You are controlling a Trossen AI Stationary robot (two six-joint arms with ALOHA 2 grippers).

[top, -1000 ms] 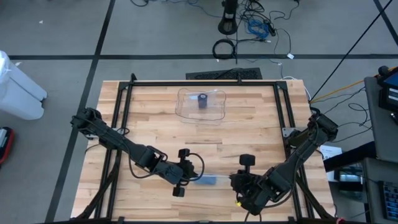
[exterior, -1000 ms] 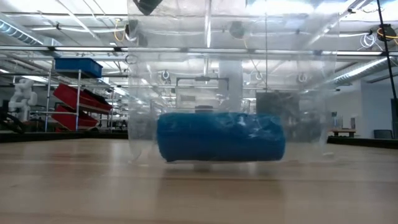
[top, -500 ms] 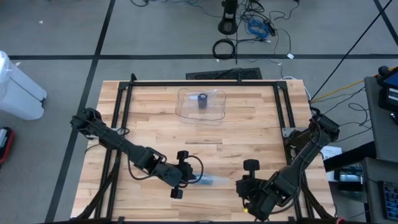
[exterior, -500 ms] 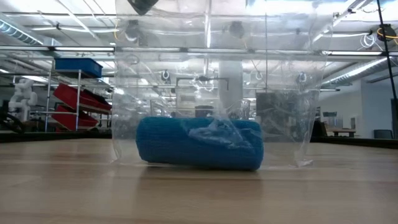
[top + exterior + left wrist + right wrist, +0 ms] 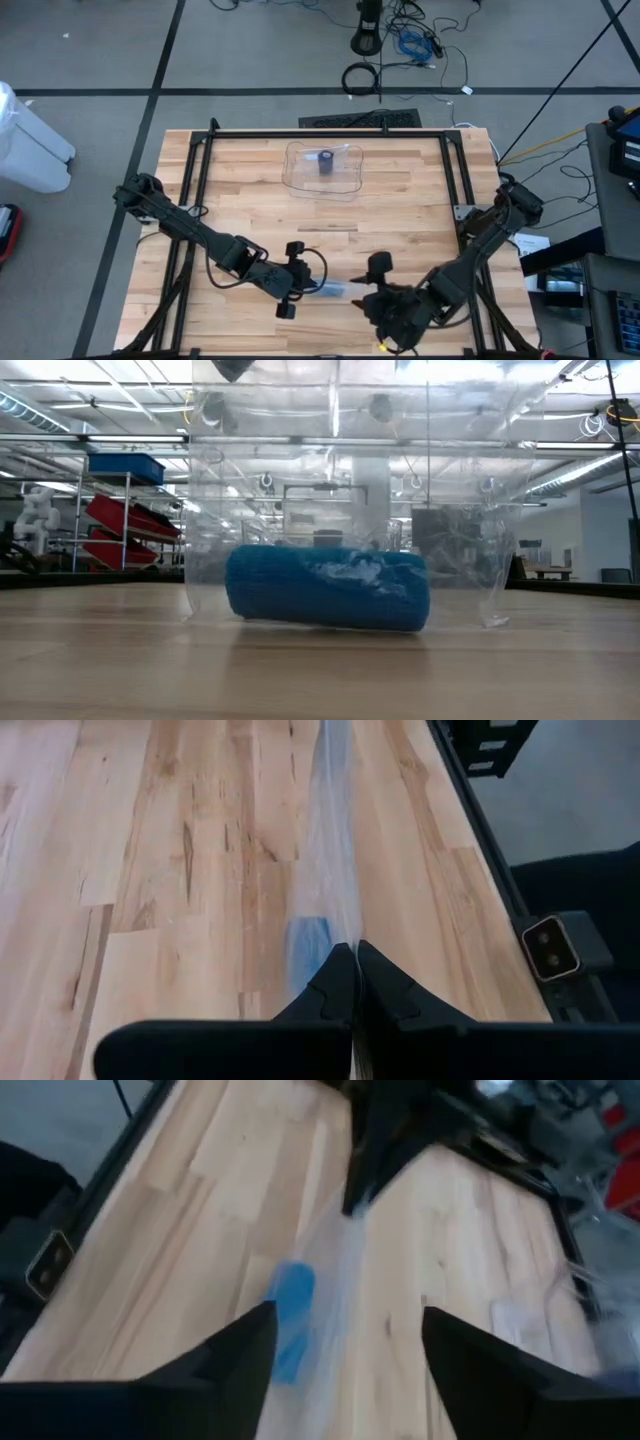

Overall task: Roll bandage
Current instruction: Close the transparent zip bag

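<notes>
From above, we see the left gripper (image 5: 297, 287) near the front edge of the table (image 5: 250, 190), its fingers pinched shut on the edge of a clear plastic bag (image 5: 335, 289) that lies just beyond its tips, toward the right gripper (image 5: 372, 300). That gripper sits just past the bag's far end with its fingers spread apart and holding nothing. Well beyond both, a clear tray (image 5: 324, 168) carries a dark roll (image 5: 326, 161). In the low view, a blue bandage roll (image 5: 327, 587) lies on its side inside a clear bag (image 5: 350, 500) standing on the wood. From the left wrist, we see the fingers (image 5: 330, 988) pressed together on the thin film of the bag (image 5: 325, 880), with the blue bandage (image 5: 307, 942) just ahead of the tips. From the right wrist, the open fingers (image 5: 250, 1342) frame the bandage (image 5: 291, 1320), which lies between and slightly ahead of them. We judge the bandage light, soft and squashy, and the film slippery and limp; taking hold across the roll's middle through the bag looks safest to us.
</notes>
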